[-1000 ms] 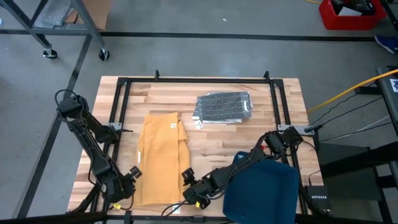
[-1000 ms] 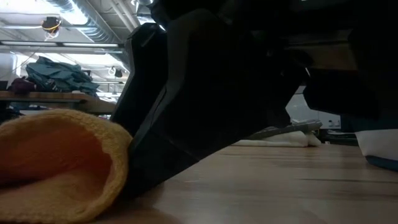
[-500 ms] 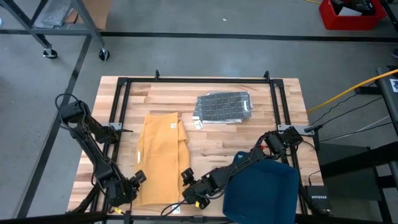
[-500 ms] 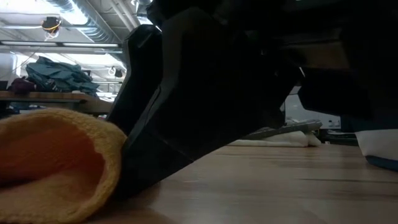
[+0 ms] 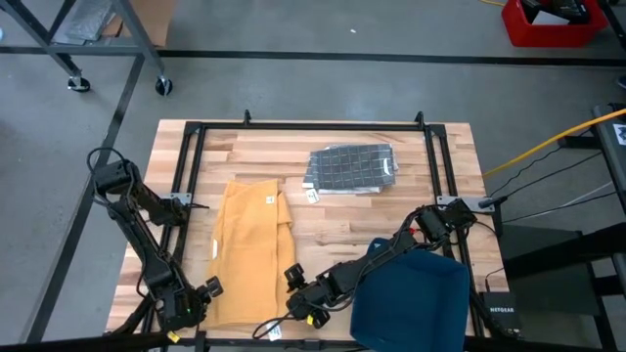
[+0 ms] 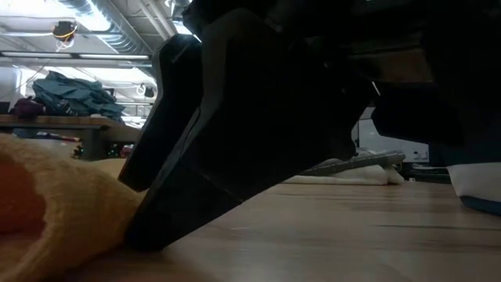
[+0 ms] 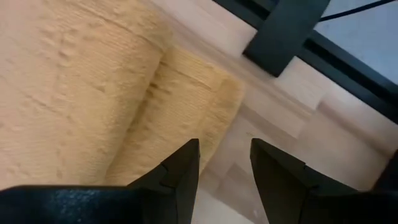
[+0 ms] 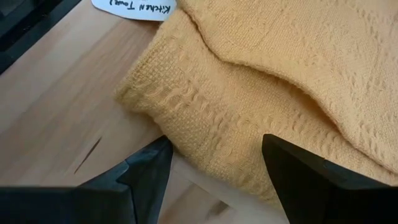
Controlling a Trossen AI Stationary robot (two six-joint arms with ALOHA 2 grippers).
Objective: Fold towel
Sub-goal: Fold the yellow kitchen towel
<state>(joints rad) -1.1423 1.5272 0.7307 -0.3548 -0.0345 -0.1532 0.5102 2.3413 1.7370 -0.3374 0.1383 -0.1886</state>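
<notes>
My left pincer (image 5: 196,301) has dropped back to the yellow towel's (image 5: 252,249) near corner, part-open, empty; right pincer (image 5: 296,305) part-open, empty, flanking the opposite corner for a paired lift.

Premises: a robotics laboratory or workshop with an industrial shell. The floor (image 5: 323,88) is bare grey concrete, marked with a dark line across the upper part of the high view. A butcher-block table (image 5: 323,147) carries a black metal frame (image 5: 191,147). A wheeled metal rack (image 5: 108,59) stands at upper left, a red bin (image 5: 548,24) at upper right, a yellow cable (image 5: 548,142) at right. The low view shows exposed ceiling ducting (image 6: 117,19) and a workbench (image 6: 70,125) piled with cloth at left.
</notes>
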